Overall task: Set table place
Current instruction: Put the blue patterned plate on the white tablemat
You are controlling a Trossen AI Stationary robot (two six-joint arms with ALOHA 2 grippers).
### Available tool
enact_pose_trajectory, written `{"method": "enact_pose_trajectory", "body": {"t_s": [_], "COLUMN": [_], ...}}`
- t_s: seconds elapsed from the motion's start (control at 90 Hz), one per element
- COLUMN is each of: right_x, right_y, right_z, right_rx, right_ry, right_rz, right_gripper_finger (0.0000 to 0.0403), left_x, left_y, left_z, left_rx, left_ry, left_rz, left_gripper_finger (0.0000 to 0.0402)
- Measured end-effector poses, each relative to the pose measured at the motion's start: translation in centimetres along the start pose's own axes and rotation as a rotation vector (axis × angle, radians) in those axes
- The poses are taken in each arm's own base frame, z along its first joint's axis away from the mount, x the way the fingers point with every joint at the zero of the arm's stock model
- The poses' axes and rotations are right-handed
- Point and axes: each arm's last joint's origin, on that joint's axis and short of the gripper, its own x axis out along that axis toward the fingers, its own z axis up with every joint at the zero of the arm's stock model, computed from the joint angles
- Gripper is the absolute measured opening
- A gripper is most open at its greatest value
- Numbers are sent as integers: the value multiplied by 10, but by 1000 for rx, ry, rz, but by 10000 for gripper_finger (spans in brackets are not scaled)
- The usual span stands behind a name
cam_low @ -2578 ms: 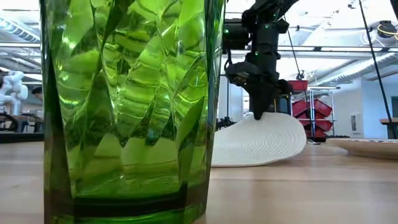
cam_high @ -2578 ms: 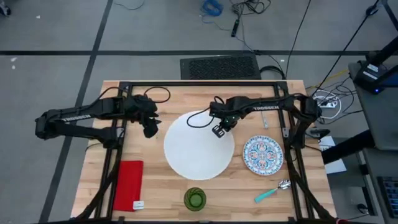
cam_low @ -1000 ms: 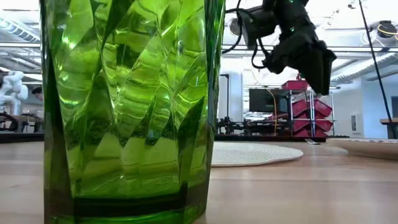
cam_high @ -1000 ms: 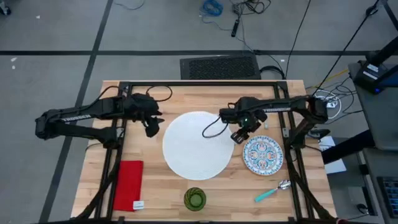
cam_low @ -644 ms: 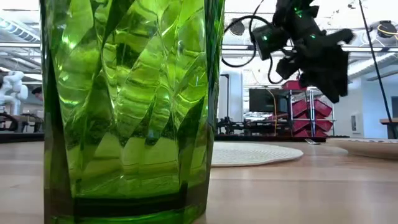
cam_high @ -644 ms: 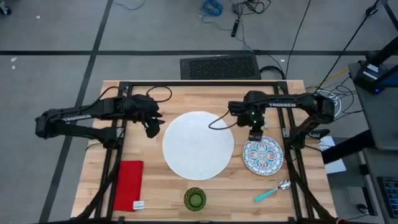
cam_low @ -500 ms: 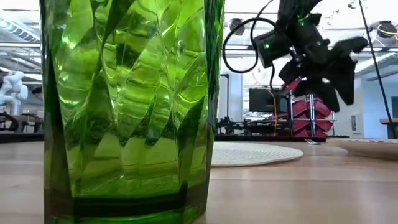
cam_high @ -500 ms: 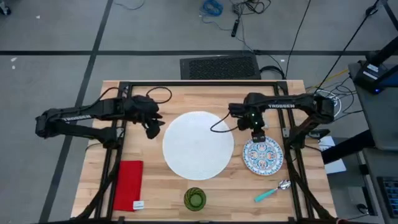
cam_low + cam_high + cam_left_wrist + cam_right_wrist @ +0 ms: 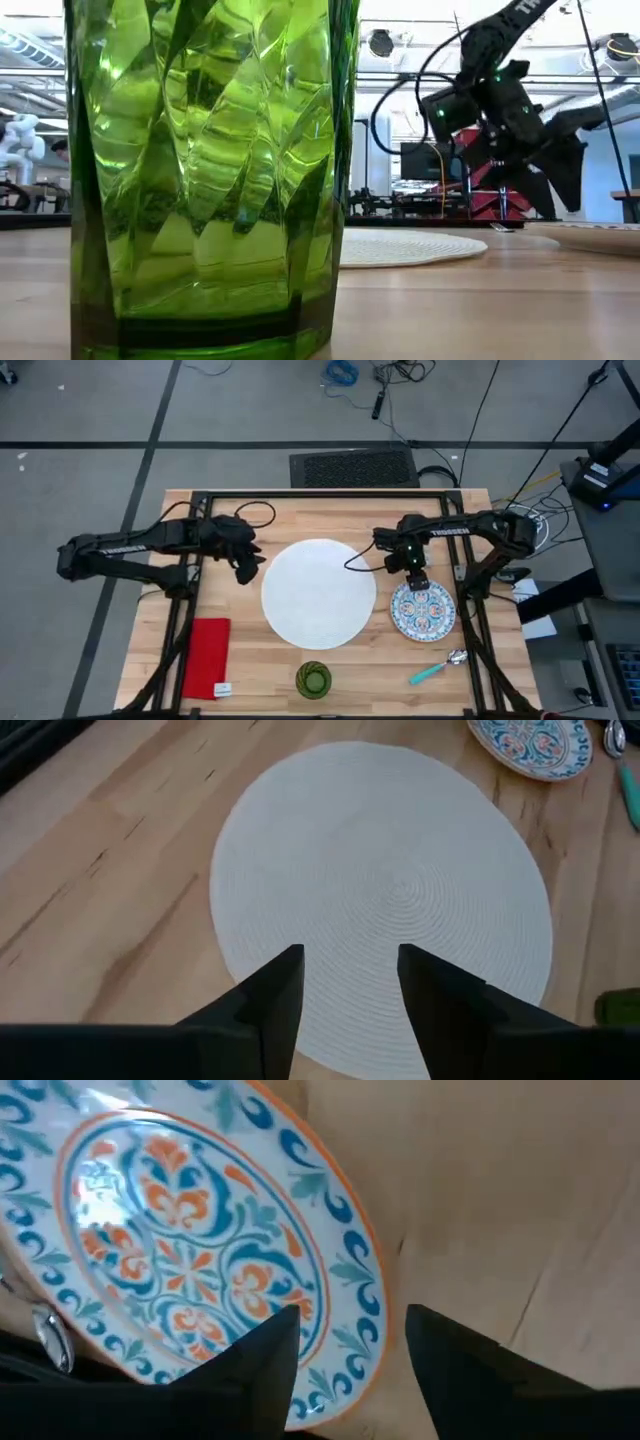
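Patterned plate (image 9: 210,1260) beneath right gripper (image 9: 345,1342), parted, empty

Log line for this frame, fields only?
right hand: open, above patterned plate far rim | left hand: open, beside white mat | cup, napkin, spoon: unplaced

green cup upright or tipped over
Upright: the green cup shows its round open rim from above, and its sides stand vertical on the table.

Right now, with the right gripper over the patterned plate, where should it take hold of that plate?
Probably at the raised rim on the side nearest the right gripper. The patterned plate lies flat on the table, so only its thin edge offers a hold. Coming down from above with the open fingers astride the rim, one inside and one outside, looks most workable.
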Motion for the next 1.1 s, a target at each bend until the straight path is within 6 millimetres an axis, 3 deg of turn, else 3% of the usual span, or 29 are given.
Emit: {"method": "enact_pose_trajectory", "body": {"t_s": [0.444, 0.556, 0.722, 0.978, 1.1], "right_x": [22, 22, 22, 19, 11], "right_y": [-4, -4, -5, -5, -5], "right_z": [-12, -12, -13, -13, -16], "right_rx": [67, 66, 74, 93, 127], "right_ry": [17, 14, 12, 18, 22], "right_rz": [45, 43, 67, 70, 155], "right_gripper_finger": [164, 127, 19, 2, 0], "left_x": [0, 0, 0, 0, 0], "left_y": [0, 0, 0, 0, 0], "left_z": [0, 0, 0, 0, 0], "left_rx": [1, 1, 4, 3, 5], "left_ry": [0, -1, -1, -1, -1], "left_rz": [1, 1, 1, 2, 3], "left_gripper_finger": [149, 149, 149, 149, 149]}}
